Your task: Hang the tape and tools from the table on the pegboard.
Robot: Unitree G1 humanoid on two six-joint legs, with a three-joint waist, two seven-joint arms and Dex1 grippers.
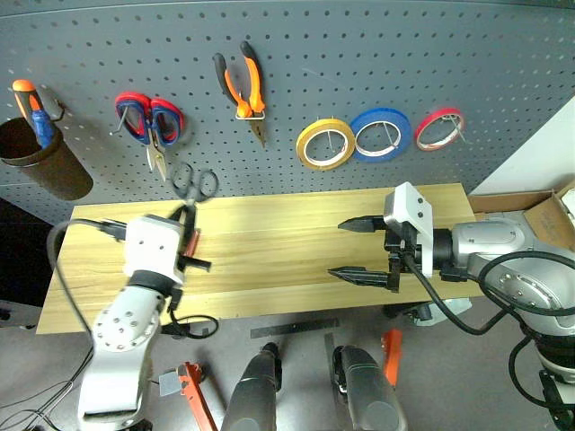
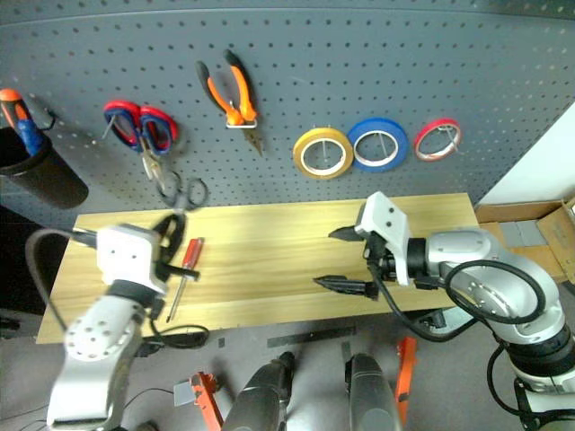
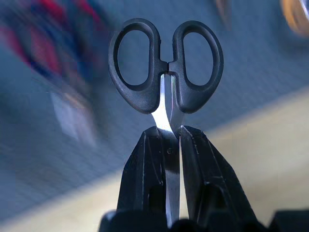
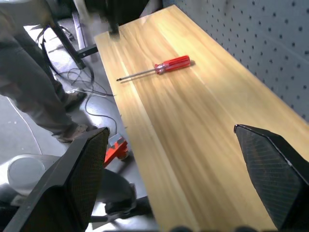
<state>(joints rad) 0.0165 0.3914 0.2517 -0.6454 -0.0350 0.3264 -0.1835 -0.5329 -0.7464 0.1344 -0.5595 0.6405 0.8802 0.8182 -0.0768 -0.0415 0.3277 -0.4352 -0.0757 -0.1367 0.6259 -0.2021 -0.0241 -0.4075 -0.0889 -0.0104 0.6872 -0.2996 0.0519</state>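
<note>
the left gripper, near the pegboard at the back edge of the table, is clamped on the steel blades of the small black-handle scissors, whose two oval plastic loops stand up clear of the fingertips; the step in hand appears to be carrying the scissors to the pegboard. the next move likely calls for threading one loop over a free metal hook without knocking the neighbours. the right gripper, also over the table, has its two ribbed black fingers spread wide and holds nothing. on the table, a smooth top of pale yellowish planks, lies the slim red-handle screwdriver with a thin metal shaft, yet to be hung. behind the table, on the dark grey perforated pegboard, already hang the pliers with orange-and-black handles and the thin yellow tape, beside a blue roll, a red roll and red-and-blue scissors.
</note>
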